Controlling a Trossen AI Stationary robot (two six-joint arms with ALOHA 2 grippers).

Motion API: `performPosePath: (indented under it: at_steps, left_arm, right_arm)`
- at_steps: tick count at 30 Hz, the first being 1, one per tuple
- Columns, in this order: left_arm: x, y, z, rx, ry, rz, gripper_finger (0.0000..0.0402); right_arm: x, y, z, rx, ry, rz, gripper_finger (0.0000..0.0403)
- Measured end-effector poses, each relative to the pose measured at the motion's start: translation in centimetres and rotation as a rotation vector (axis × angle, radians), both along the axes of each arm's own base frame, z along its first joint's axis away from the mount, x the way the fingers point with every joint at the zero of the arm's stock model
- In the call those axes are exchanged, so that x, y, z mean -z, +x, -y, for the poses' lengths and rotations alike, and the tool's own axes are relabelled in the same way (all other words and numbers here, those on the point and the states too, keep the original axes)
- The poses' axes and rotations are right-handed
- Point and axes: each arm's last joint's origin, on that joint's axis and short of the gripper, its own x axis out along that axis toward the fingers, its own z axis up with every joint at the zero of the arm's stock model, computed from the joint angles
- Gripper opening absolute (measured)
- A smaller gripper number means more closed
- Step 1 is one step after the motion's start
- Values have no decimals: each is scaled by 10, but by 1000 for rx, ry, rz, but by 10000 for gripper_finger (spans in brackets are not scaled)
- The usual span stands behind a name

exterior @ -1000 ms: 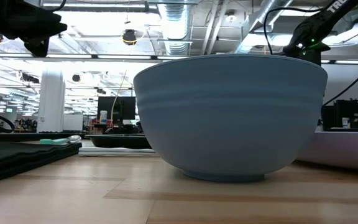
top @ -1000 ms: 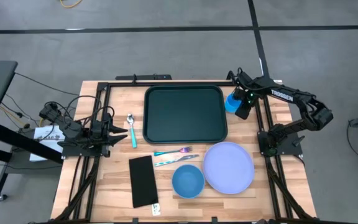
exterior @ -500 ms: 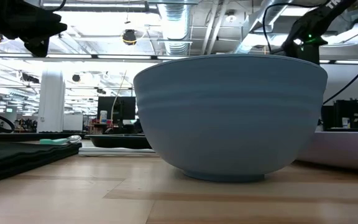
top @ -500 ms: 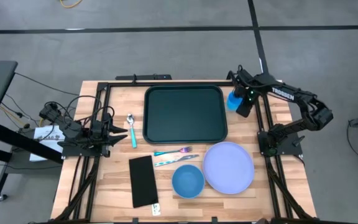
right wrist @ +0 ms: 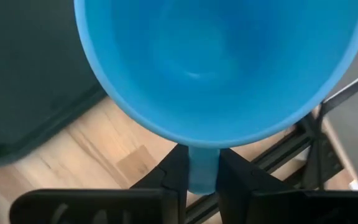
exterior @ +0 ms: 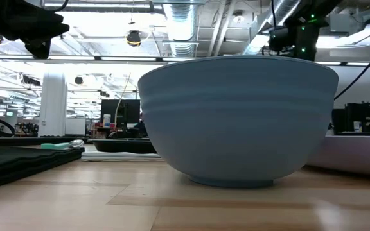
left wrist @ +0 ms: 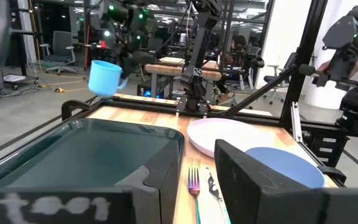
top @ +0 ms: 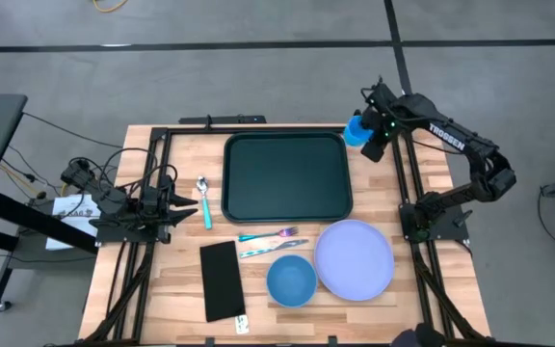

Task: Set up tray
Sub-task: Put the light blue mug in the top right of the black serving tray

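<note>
The dark green tray (top: 285, 176) lies flat at the far middle of the table, also seen in the left wrist view (left wrist: 92, 149). My right gripper (top: 372, 143) is shut on a blue cup (top: 356, 129) and holds it in the air over the tray's far right corner. The cup also appears in the left wrist view (left wrist: 104, 76). My left gripper (top: 173, 203) waits open at the table's left side, next to a teal-handled spoon (top: 203, 198). My right gripper (right wrist: 202, 158) pinches the cup's handle (right wrist: 202, 171) between its two fingers (right wrist: 174, 168). They come from the table's right, slanting down. The cup is lifted clear of the table, roughly upright and slightly tilted, with its open mouth (right wrist: 216, 62) toward the wrist camera.
A lavender plate (top: 355, 257) and a blue bowl (top: 291, 280) sit near the table's front edge. A fork (top: 270, 234) and knife (top: 258, 251) lie in front of the tray, beside a flat black rectangle (top: 223, 280). Black frame rails run along both sides.
My right gripper, still shut on the cup's handle, has risen and moved toward the table's far edge. The cup has gone with it, from beside the tray's right rim to above the tray's far right corner.
</note>
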Motion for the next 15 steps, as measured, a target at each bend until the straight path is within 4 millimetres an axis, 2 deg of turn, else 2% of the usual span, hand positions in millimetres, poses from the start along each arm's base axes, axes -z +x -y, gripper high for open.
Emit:
performPosePath:
  at_steps: [5,15]
  left_arm:
    - [0,0,0,0,0,1,94]
    - [0,0,0,0,0,2,94]
  right_arm:
    - [-4,20,11,-37,19,-13,51]
    - [21,78,46,-193,114,-81,52]
